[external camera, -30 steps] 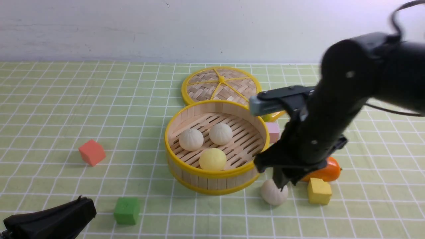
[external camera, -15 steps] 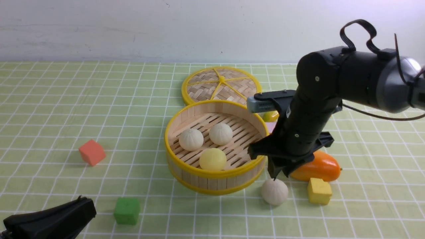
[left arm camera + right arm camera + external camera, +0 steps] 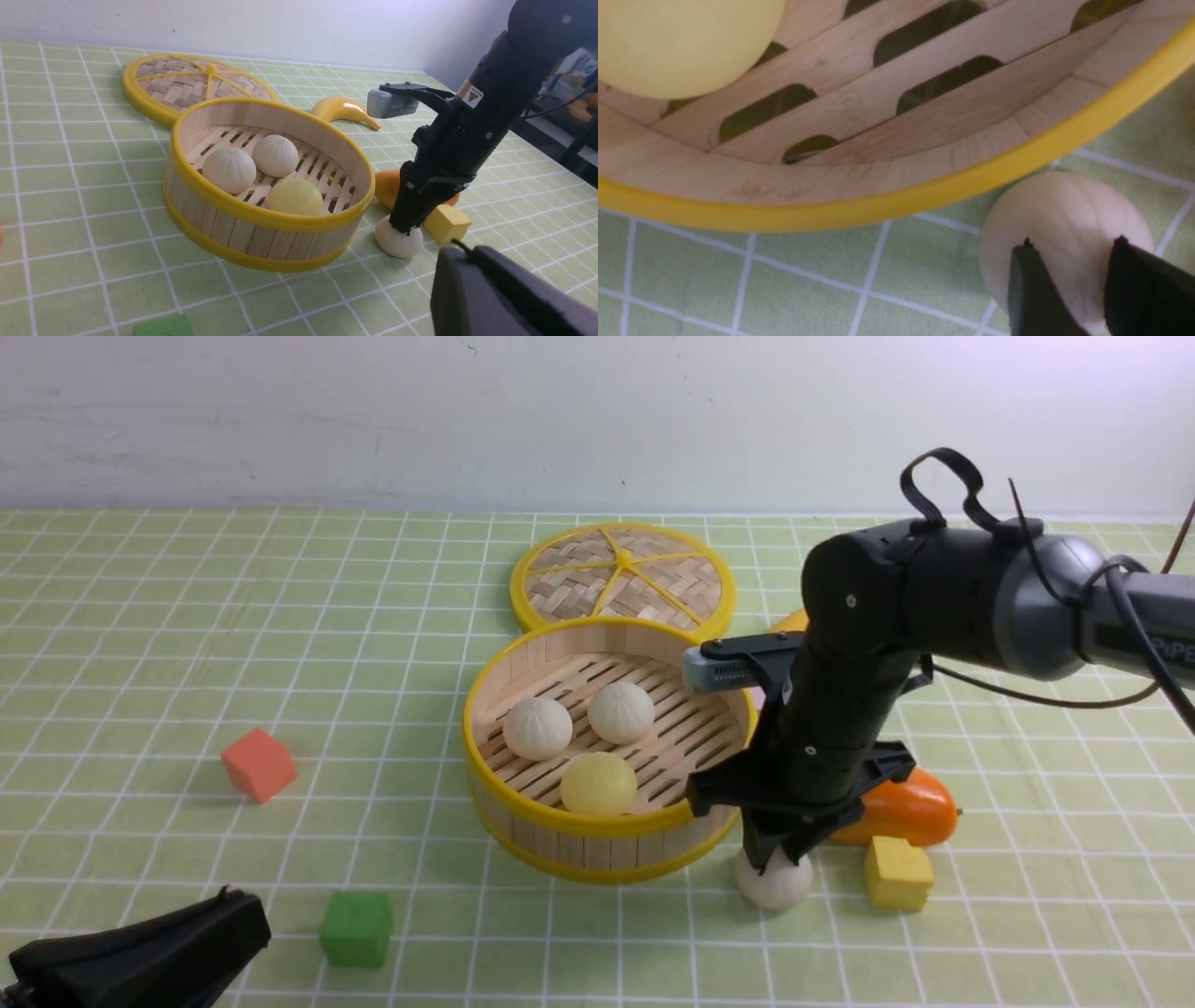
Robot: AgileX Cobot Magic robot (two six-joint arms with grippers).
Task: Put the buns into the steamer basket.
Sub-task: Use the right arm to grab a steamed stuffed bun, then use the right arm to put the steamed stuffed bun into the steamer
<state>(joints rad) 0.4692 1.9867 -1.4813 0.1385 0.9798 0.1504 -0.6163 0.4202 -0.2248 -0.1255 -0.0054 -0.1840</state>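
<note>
— The right claw [image 3: 778, 861] is seen spread open over the last bun [image 3: 772, 889], which lies on the worktop [image 3: 373, 644] just beside the basket [image 3: 607, 823].
— The tips should be sunk past its middle before being closed, or it may be squirted away.

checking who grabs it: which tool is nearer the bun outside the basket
Right. The right tool hangs directly over the bun; the left tool lies far off to its left.

Reaching steeply down with right hand [image 3: 782, 863], slightly opened; holding left hand [image 3: 238, 924] closed, high at near left.
</note>
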